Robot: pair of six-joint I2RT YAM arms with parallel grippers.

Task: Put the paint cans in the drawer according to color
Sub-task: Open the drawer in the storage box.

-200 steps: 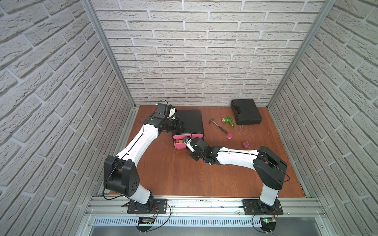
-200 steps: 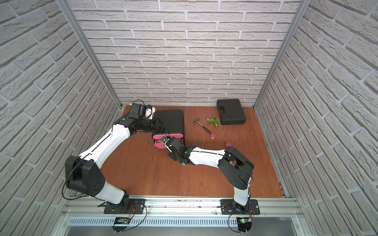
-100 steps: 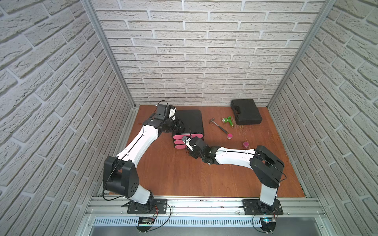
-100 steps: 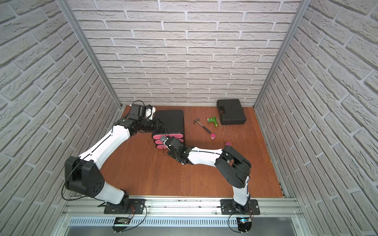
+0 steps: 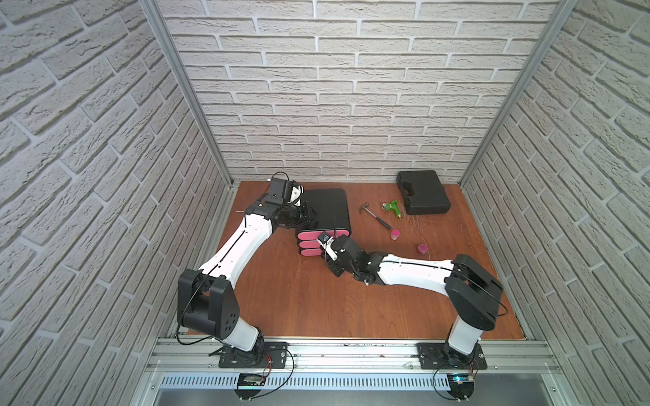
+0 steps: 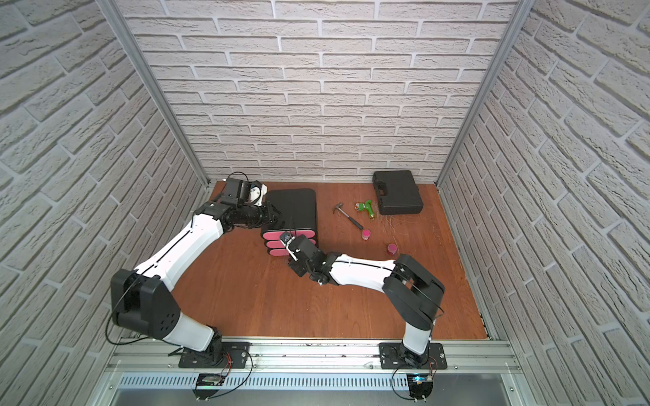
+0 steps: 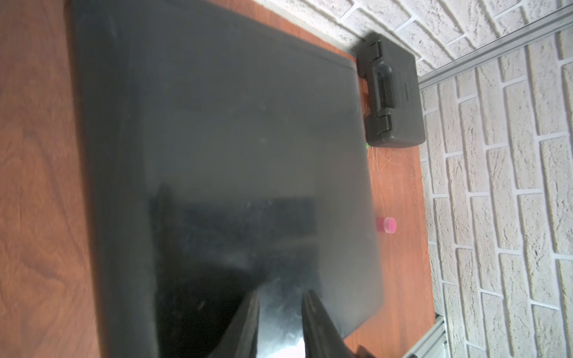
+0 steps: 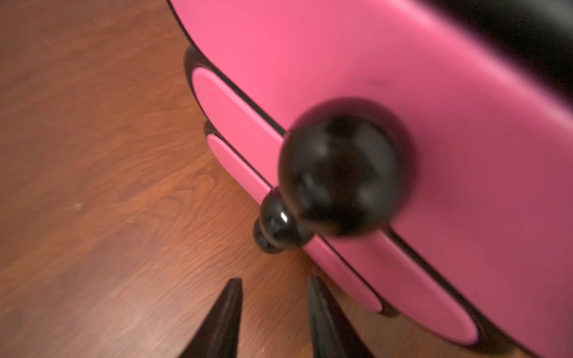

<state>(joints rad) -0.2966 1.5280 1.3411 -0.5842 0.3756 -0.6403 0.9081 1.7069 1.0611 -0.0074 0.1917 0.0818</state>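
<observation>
- The drawer chest (image 5: 327, 207) stood toward the back of the wooden table (image 5: 299, 298). Its three pink fronts were stacked, faced the robot, and lay about flush with one another in both top views.
- In the right wrist view the top knob (image 8: 341, 167) showed large and blurred, and a lower knob (image 8: 276, 224) was partly hidden behind it.
- The right gripper (image 8: 275, 279) hung just in front of the chest's pink fronts with its claw open. The two fingers stood apart with only bare wood between them, short of the knobs and gripping nothing.
- The left gripper (image 7: 280, 293) sat at the chest's left flank, near the front corner. Its claw was partly open, with a small gap between the fingers and nothing in it. Whether the tips pressed on the black shell could not be told.
- Two paint cans stood upright on the table to the right of the chest, clear of it and apart from each other: the nearer magenta can (image 5: 395, 234) and the farther magenta can (image 5: 421, 249).
- A hammer (image 5: 374, 215) lay right of the chest, its handle end just beside the nearer magenta can.
- A green toy drill (image 5: 393, 207) lay beyond the hammer from the chest.
- A black tool case (image 5: 423, 192) lay farther right of the chest still, by the back wall.
</observation>
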